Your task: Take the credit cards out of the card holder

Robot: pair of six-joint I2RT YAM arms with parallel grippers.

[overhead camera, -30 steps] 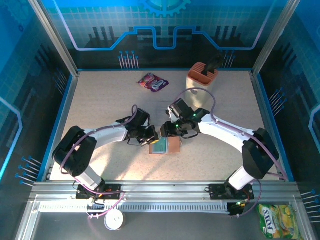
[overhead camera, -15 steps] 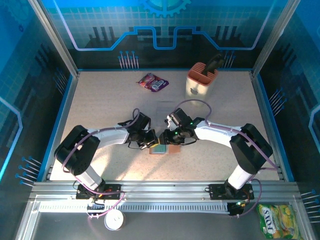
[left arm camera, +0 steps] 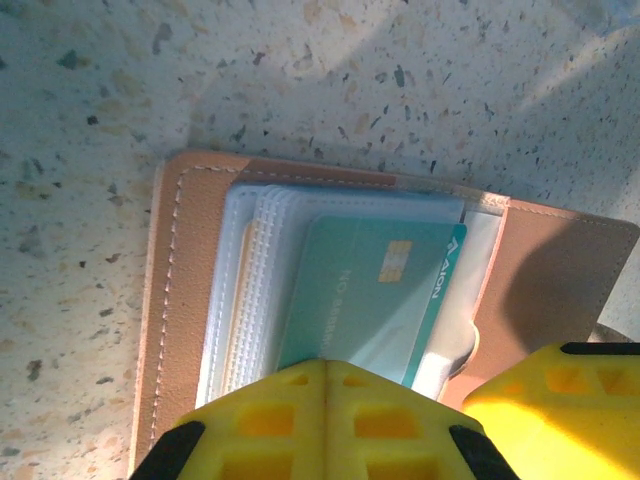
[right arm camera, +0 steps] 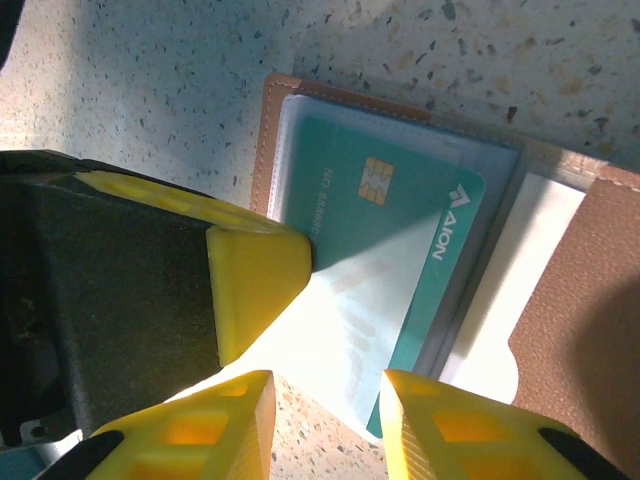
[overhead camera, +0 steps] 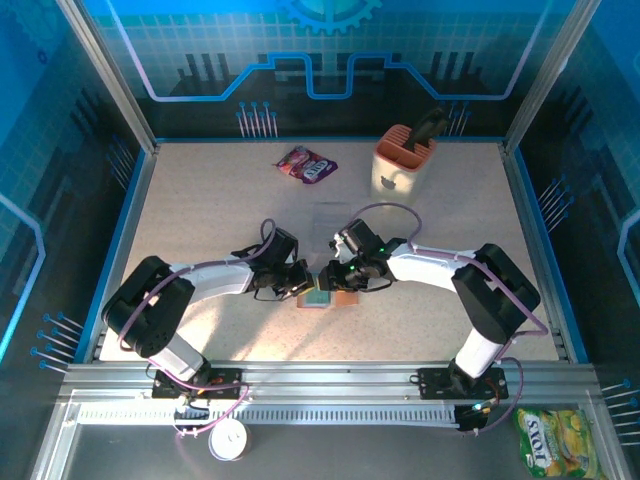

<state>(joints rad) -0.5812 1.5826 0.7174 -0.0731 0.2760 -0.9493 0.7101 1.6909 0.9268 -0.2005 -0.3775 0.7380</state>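
Tan leather, opened out flat: the card holder (overhead camera: 347, 297) lies on the speckled table (overhead camera: 200, 210), a little below the middle of the overhead view. Its clear plastic sleeves (left arm camera: 250, 270) are stacked on the left-hand flap. A teal card (left arm camera: 370, 290) sits in the top sleeve, chip side up.

In the left wrist view the holder's stitched left edge and its top edge have bare table beside them. In the overhead view the table is also open below the holder, down to the near rail. Both arms close in on it from the left and right.

The left gripper (left arm camera: 325, 380) comes in over the left edge of the sleeves, its tips over the teal card. Its yellow fingertips are pressed together with nothing between them. Whether they bear down on the sleeves I cannot tell.

The right gripper (right arm camera: 325, 410) hangs at the bottom of its own view. Its jaws are partly apart, with bare table in the gap. The card's lower corner reaches down beside the inner face of one of its fingers (right arm camera: 440, 430). No grip on the card shows.

Well apart, at the top of the table, lie a purple snack packet (overhead camera: 306, 166) and a peach caddy (overhead camera: 400, 165).
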